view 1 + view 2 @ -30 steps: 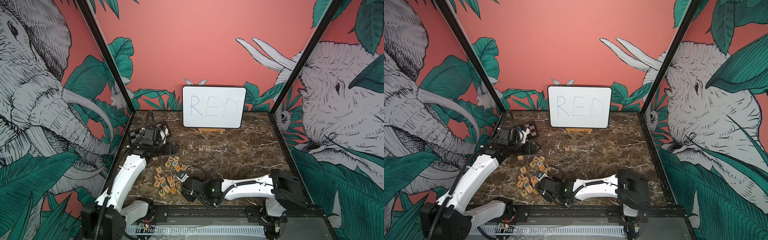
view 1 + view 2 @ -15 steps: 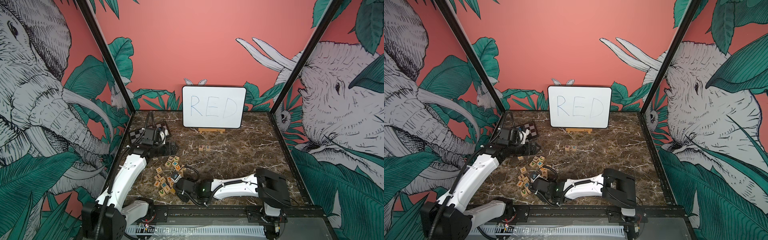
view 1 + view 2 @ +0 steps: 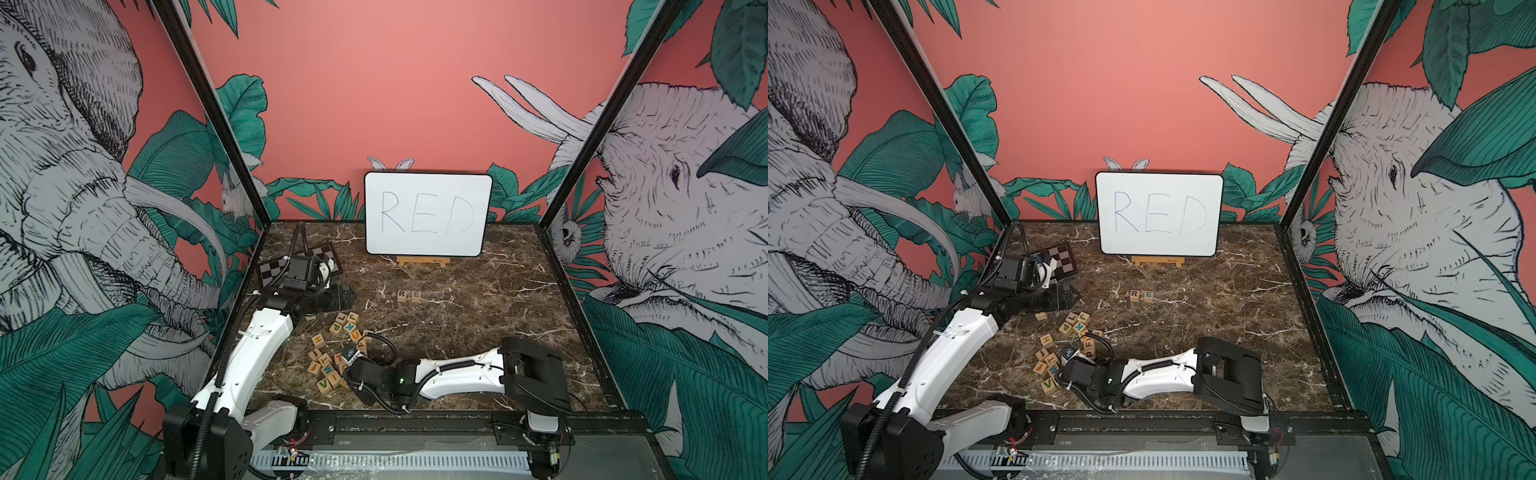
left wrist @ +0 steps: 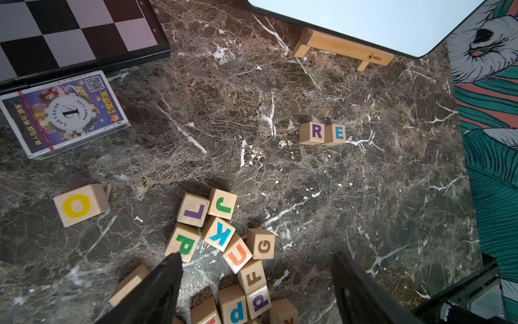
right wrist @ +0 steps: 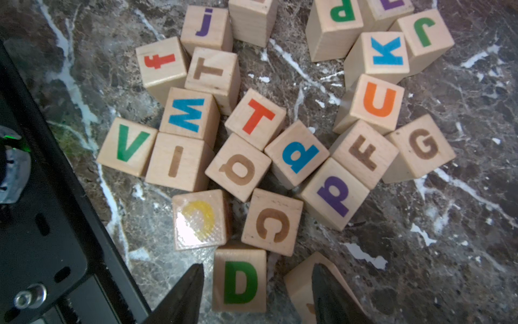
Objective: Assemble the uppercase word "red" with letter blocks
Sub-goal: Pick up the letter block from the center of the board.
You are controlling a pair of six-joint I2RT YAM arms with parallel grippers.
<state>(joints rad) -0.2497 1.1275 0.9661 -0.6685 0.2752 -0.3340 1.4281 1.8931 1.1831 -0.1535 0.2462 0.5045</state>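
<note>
**Right gripper straddles the D block, with R and E set down**

The marble table [image 3: 478,332] carries a whiteboard [image 3: 428,214] at the back with RED handwritten on it. A checkered board [image 4: 70,30] sits in the far corner by the left arm, and a box of playing cards [image 4: 64,115] lies just beside it.

Near the front edge lies the loose heap of letter blocks [image 5: 241,168], many of them touching one another. Well apart from the heap, towards the whiteboard, the R block [image 4: 312,133] and E block [image 4: 336,133] stand side by side and touching. They read in the same order as the handwriting. Two thirds of the word looks done, and the step in hand is fetching the last letter.

The left gripper [image 4: 256,256] hangs over the far edge of the heap with its jaws wide apart and nothing between them.

The right gripper [image 5: 258,266] is low over the near edge of the heap. Its jaws are open and stand on either side of the D block [image 5: 239,282], whose green letter faces up. A strip of marble shows between each finger and the block, so nothing is gripped yet.

The next move probably calls for the following:
- The jaws close squarely on the D's two side faces.
- The far finger stays clear of a tilted neighbour block [image 5: 302,280] lying just beside it, as a catch there could skew the grip.
- The brown C block [image 5: 272,221], sitting against the D's far corner, may get dragged on the lift.
- After a clean straight lift, the D goes down against the E's free side, letter up and aligned with the row.
</note>
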